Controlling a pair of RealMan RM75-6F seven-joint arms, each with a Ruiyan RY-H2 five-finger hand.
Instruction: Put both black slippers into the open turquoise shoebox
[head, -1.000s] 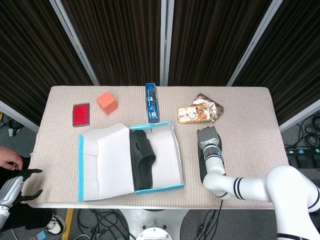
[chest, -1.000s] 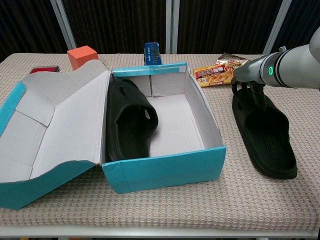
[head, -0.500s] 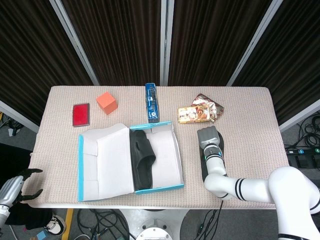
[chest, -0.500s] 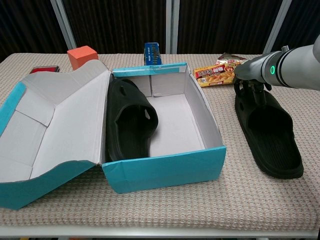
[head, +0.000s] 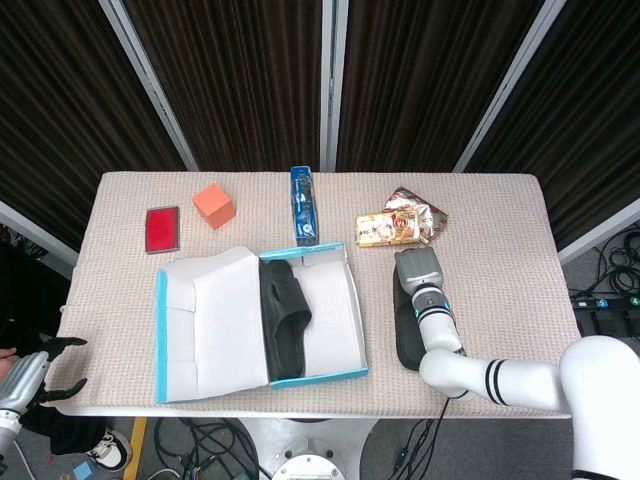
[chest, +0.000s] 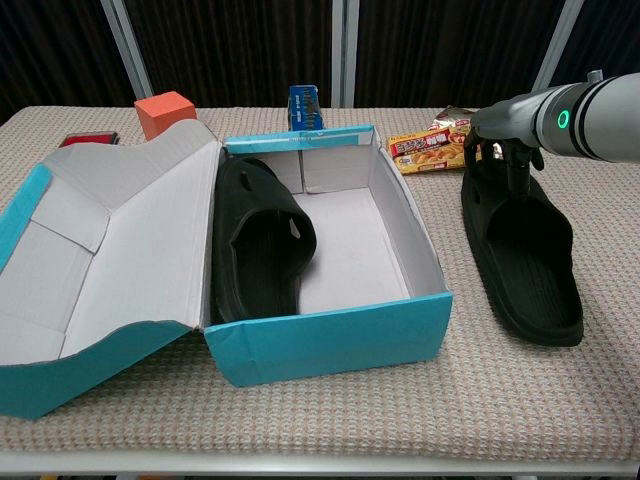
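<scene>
One black rubber slipper (chest: 262, 240) already in open turquoise cardboard shoebox (chest: 330, 345). Right hand (chest: 503, 150) pinches second black slipper (chest: 522, 258) at its 12 o'clock strap, heel dragging; weak hold could slip, heel could catch box wall. Left hand (head: 45, 372) splayed, empty.

Black slippers (chest: 520, 255), turquoise shoebox (chest: 330, 345)

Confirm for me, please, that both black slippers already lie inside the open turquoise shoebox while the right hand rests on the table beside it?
Not quite. Only one black slipper lies inside the open turquoise shoebox. The chest view shows the second slipper on the table to the right of the box, with the right hand holding its far end, not resting on the table.
</scene>
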